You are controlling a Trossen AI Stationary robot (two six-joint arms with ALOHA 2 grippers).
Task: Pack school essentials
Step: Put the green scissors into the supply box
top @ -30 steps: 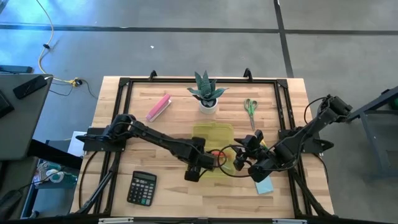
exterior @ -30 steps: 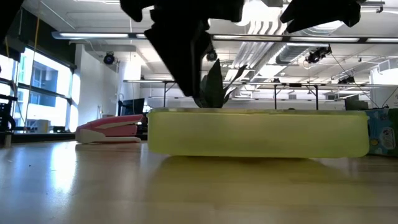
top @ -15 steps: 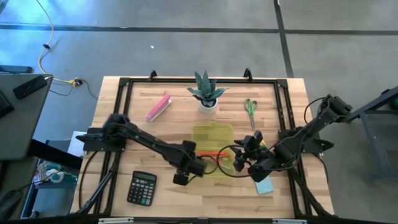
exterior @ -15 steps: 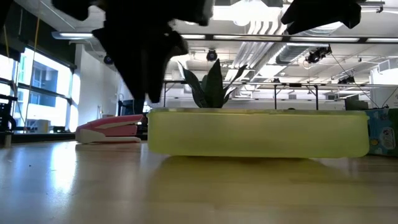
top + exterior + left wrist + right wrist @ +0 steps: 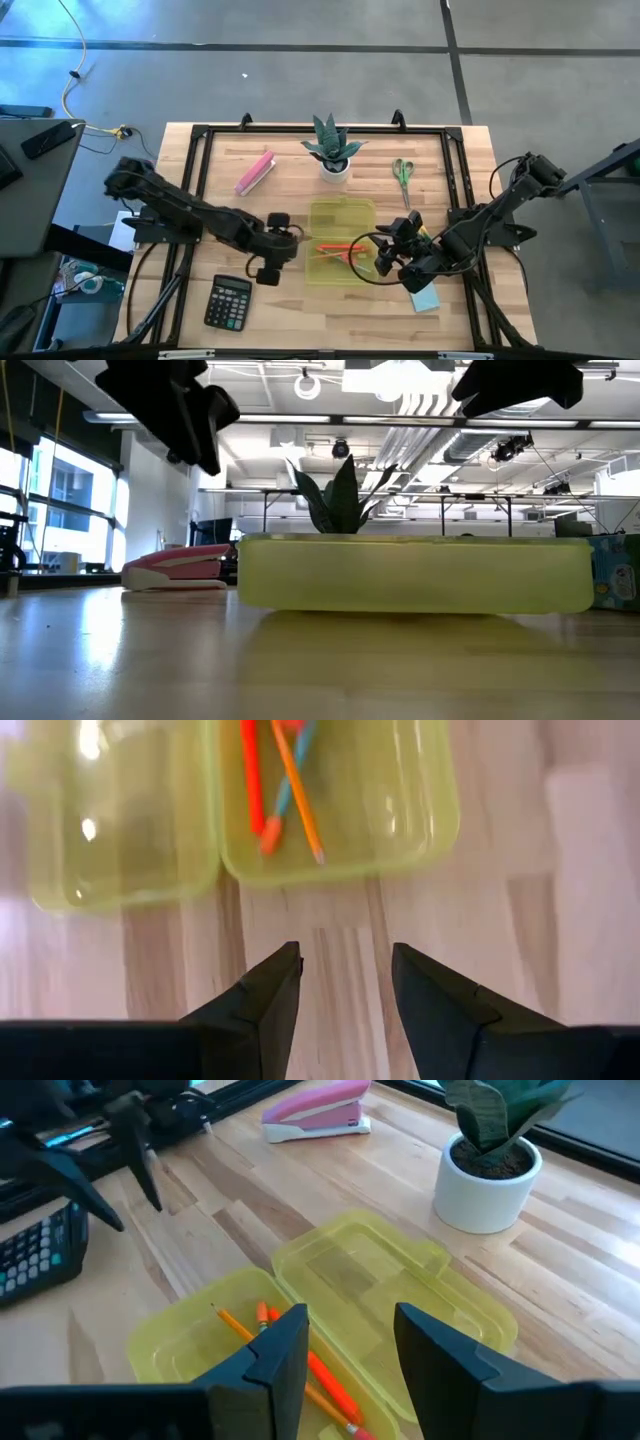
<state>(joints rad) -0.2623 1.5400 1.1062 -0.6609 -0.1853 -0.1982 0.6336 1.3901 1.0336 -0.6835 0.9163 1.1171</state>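
Observation:
An open yellow-green case point(image 5: 318, 272) lies in the middle of the table, its lid point(image 5: 342, 214) folded flat toward the far edge. In its base lie an orange pencil point(image 5: 298, 795), a red-orange pen point(image 5: 250, 775) and a light-blue pencil point(image 5: 303, 742). My left gripper point(image 5: 268, 262) hangs open over bare wood to the left of the case, nothing between its fingers point(image 5: 262, 995). My right gripper point(image 5: 350, 1342) hovers open above the case's right side, also with nothing in it. Green-handled scissors point(image 5: 402, 172) lie at the far right. A light-blue note pad point(image 5: 425, 299) lies near the right arm.
A potted plant point(image 5: 334, 150) stands beyond the case. A pink stapler point(image 5: 255, 172) lies at the far left and a black calculator point(image 5: 228, 302) near the front left. A black frame point(image 5: 200, 135) rims the table. Bare wood lies between calculator and case.
My left gripper has drawn back from above the case's base toward the table's left edge, rising a little, and now hangs over bare wood. The pencils and pen stay in the case. My right gripper has kept still.

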